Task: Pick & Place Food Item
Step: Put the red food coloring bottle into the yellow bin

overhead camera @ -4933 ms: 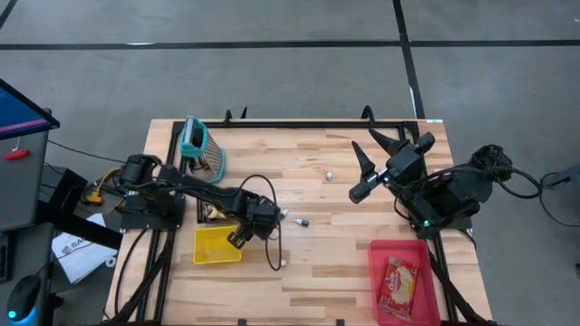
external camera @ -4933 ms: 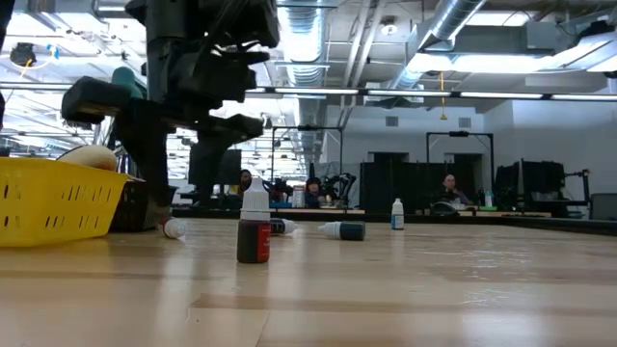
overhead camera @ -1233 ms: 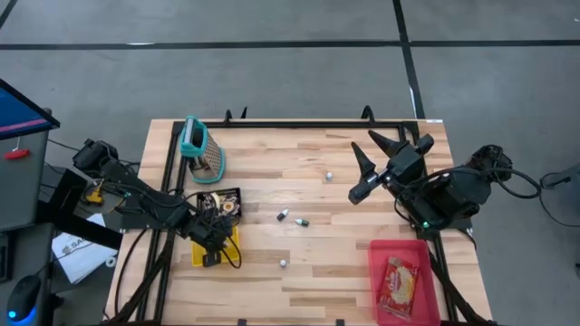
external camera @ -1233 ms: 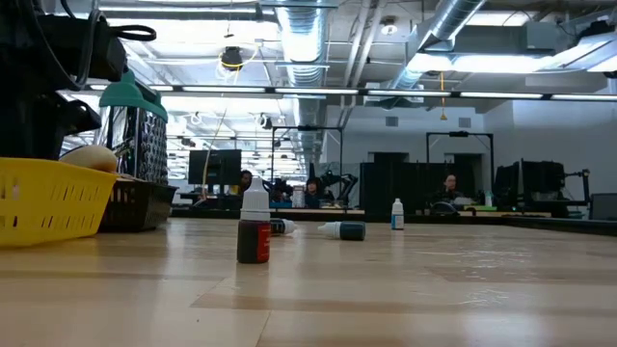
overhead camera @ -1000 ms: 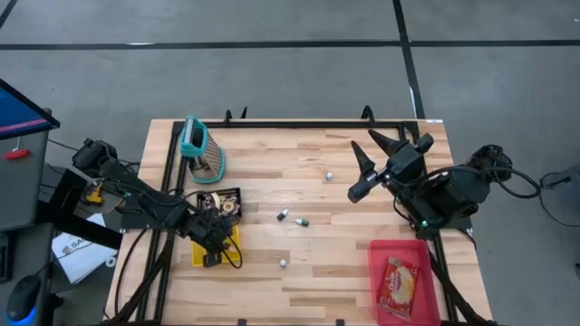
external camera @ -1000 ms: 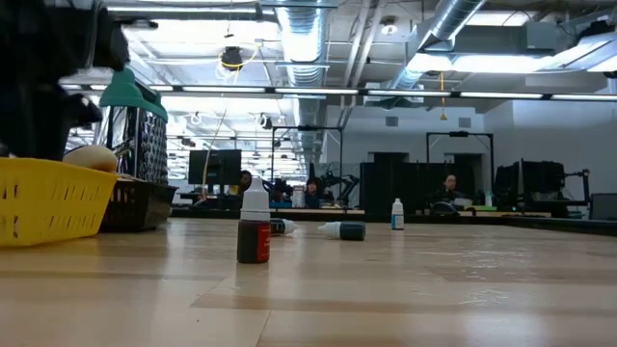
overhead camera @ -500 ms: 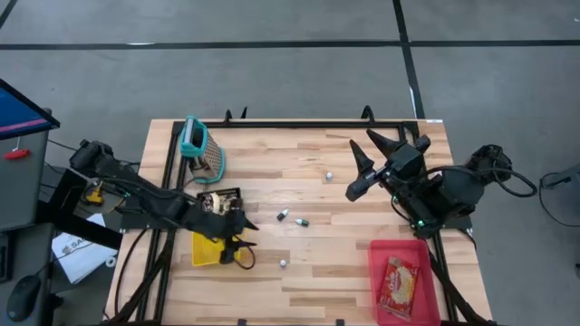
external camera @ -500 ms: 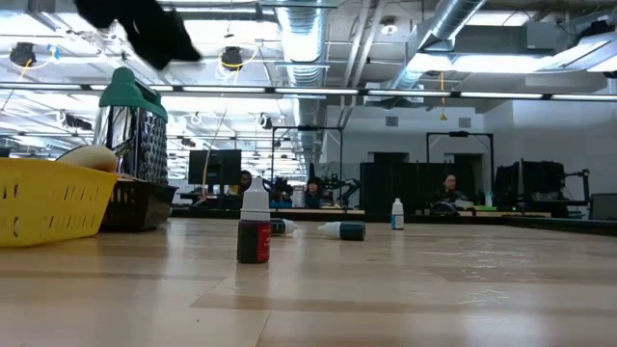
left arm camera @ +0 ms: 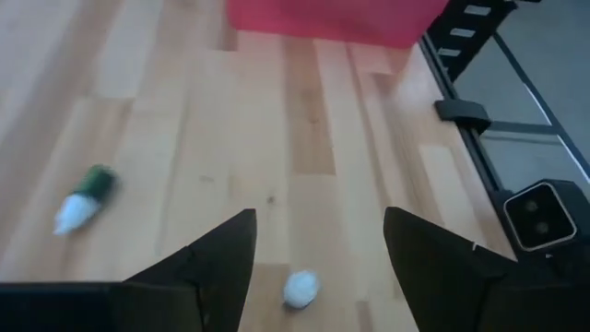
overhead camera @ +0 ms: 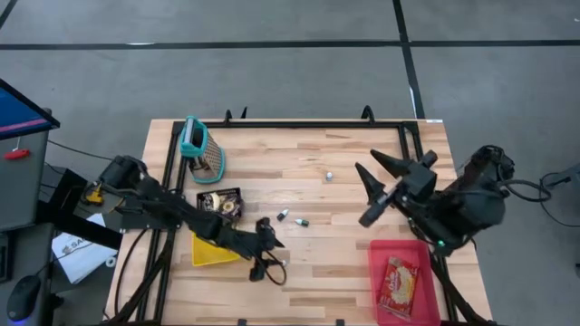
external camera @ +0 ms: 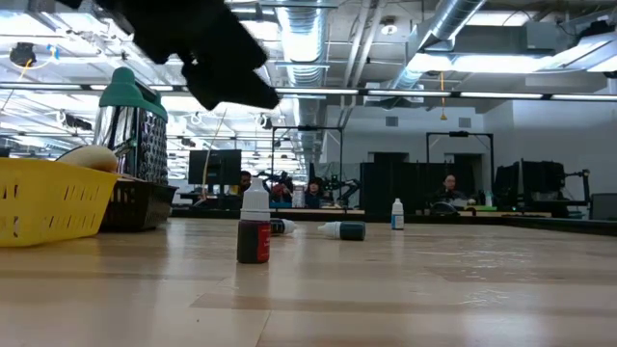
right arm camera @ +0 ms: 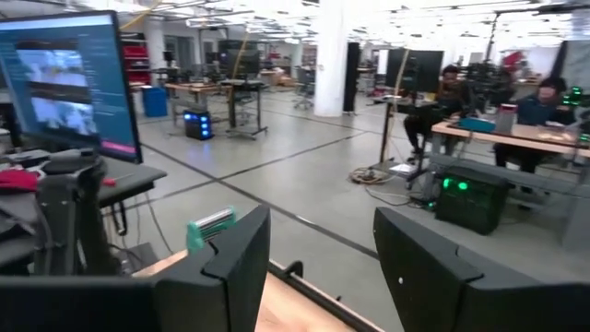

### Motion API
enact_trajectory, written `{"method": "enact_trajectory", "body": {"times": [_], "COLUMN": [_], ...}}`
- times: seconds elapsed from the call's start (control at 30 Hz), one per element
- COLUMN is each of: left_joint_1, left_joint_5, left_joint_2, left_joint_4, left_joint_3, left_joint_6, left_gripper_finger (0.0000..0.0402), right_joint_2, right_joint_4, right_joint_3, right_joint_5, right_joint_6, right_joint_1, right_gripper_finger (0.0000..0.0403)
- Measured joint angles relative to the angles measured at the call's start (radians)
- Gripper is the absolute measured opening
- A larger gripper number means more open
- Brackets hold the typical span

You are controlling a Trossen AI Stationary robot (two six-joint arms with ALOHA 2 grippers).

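A pale round food item (external camera: 89,156) lies in a black tray behind the yellow basket (overhead camera: 207,254) at the near left. The tray (overhead camera: 220,201) holds more food. A packet (overhead camera: 399,282) lies in the red bin (overhead camera: 410,254) at the near right. My left gripper (overhead camera: 271,238) is open and slants down over bare wood just right of the basket. A small white-capped bottle (left arm camera: 300,288) stands below the gap between its fingers, untouched. My right gripper (overhead camera: 372,163) hangs open, high above the table's right side, with nothing between its fingers.
A metal grater with a teal handle (overhead camera: 201,149) stands at the far left. Two small bottles (overhead camera: 293,218) lie near the table's middle, and another (overhead camera: 330,175) stands farther back. Bare wood lies between the basket and the red bin.
My left gripper has left the spot over the yellow basket and swept toward the table's right, tipping up from pointing steeply down to a shallow slant. It now hangs beside the small bottle. My right arm has swung a little toward the near edge.
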Motion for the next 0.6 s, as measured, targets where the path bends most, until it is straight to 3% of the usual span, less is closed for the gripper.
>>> {"method": "enact_trajectory", "body": {"times": [0.27, 0.6], "left_joint_1": [-0.009, -0.011], "left_joint_5": [-0.008, -0.004], "left_joint_2": [0.16, 0.196], "left_joint_4": [-0.015, -0.098], "left_joint_3": [0.094, 0.093], "left_joint_6": [-0.074, -0.144], "left_gripper_finger": [0.0229, 0.0212], "right_joint_2": [0.0, 0.0], "right_joint_4": [0.0, -0.003], "right_joint_3": [0.0, 0.0], "right_joint_5": [0.0, 0.0], "right_joint_6": [0.0, 0.0], "right_joint_1": [0.071, 0.1], "right_gripper_finger": [0.0187, 0.0187]}}
